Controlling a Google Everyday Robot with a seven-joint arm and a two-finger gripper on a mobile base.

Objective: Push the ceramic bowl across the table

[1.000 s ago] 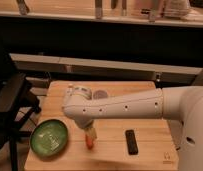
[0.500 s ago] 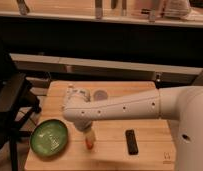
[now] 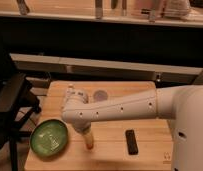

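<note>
I am driving the robot from far away, and this is what I see. The green ceramic bowl (image 3: 51,139) sits on the wooden table (image 3: 111,145), close to the near corner on the left side of the picture. The big white arm (image 3: 120,107) reaches in from the right, and the hand (image 3: 88,137) hangs down from it. The hand is low over the wood, just beside the bowl. Its fingers are spread open and I see nothing held in them. The bowl lies to the left of the hand in the picture. I think a thin strip of table shows between them, so they do not seem to touch. The bowl is round, so it has no long side and points no special way. It stands flat with its mouth up. Most of the bare wood is to the right and at the far side. I think a push from where the hand is now would send the bowl toward the left edge, so I must pick the way with care. A small black bar (image 3: 131,141) lies to the right of the hand.
</note>
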